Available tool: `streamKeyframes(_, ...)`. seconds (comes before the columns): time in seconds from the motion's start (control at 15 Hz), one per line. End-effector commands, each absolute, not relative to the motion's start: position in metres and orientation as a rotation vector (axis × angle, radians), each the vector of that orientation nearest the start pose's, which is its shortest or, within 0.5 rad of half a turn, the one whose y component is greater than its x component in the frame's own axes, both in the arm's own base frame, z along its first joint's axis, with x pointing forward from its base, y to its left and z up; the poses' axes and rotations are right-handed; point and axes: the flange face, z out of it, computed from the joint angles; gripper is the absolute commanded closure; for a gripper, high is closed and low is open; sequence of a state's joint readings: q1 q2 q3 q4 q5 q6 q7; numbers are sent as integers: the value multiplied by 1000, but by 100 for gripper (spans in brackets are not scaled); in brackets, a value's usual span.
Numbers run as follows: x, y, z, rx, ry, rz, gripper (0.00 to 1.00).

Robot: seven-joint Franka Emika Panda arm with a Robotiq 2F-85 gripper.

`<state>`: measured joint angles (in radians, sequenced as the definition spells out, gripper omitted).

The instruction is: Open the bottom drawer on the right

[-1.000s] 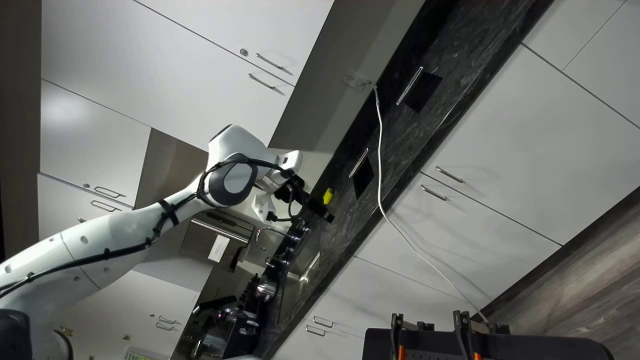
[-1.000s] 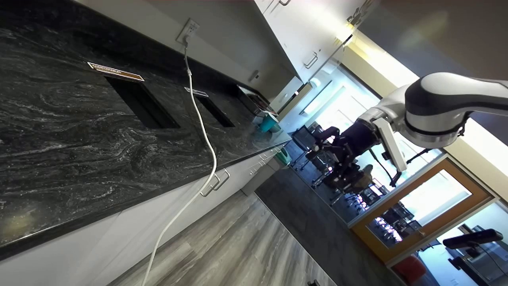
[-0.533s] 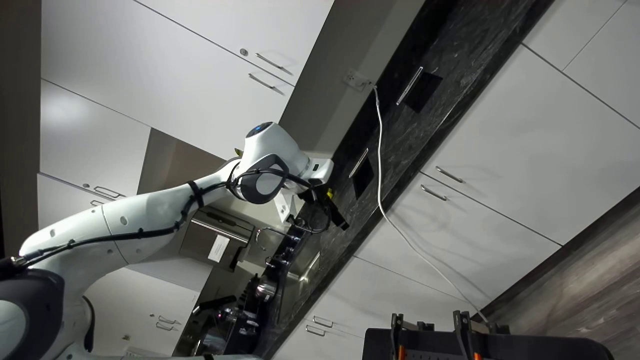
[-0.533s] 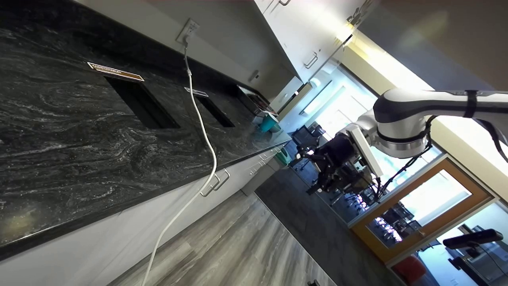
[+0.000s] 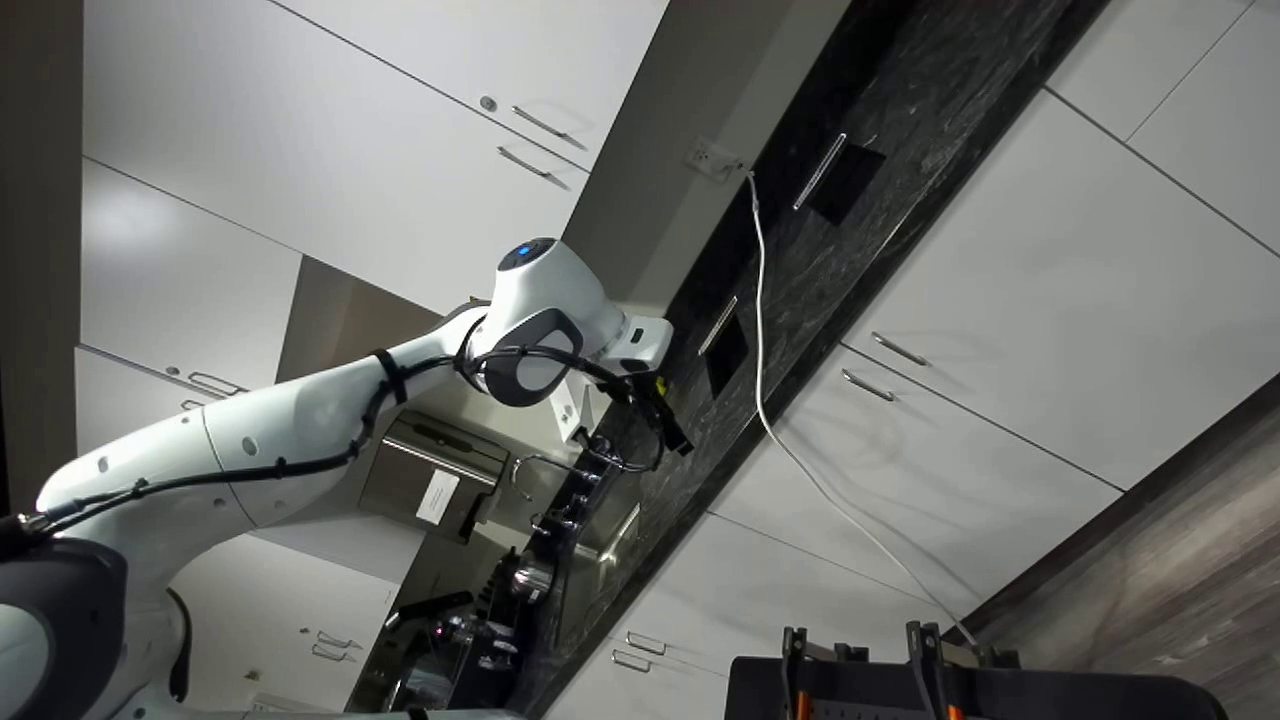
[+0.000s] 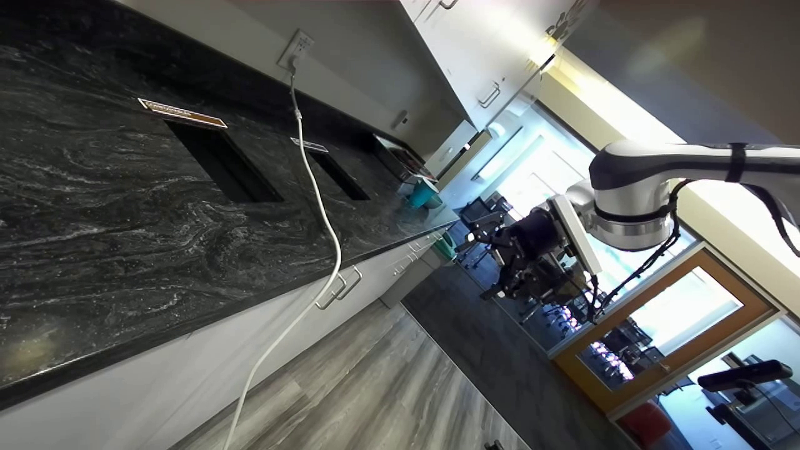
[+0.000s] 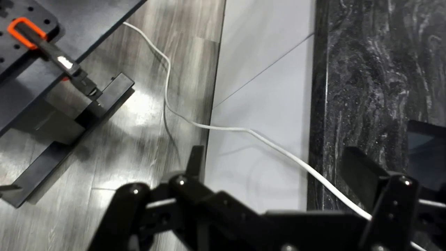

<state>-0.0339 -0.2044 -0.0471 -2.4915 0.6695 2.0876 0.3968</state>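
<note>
Wrist view: Robotiq gripper, black, angular linkages, its two fingers spread wide with nothing in their hold. White cable, smooth and round, curving over plank floor and cabinet front, passing behind one finger.

Changes since a second ago: arm, glossy white shell with grey joint caps, now reaches farther toward the countertop; a blue light now shows on it. In an exterior view the gripper has shifted toward the left edge. Against half a second ago, slight shift only. Cable and bar handles, slim, metallic, unmoved.

Bottom drawer on the right: cannot be singled out. Two flat white panels, split by a seam, lie flush at the upper right corner of an exterior view, well apart from the gripper.

Countertop: black, pale swirled veining. Wall outlet: rectangular plate, cable plugged in. Table: flat, dark, straight-edged. Clamp: dark bar, orange loop.
</note>
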Motion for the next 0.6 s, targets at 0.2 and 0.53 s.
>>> streamKeyframes(0.2, 460, -96, 314, -1953, 1365, 380, 0)
streamKeyframes(0.53, 478, -126, 264, -1591, 1539, 370, 0)
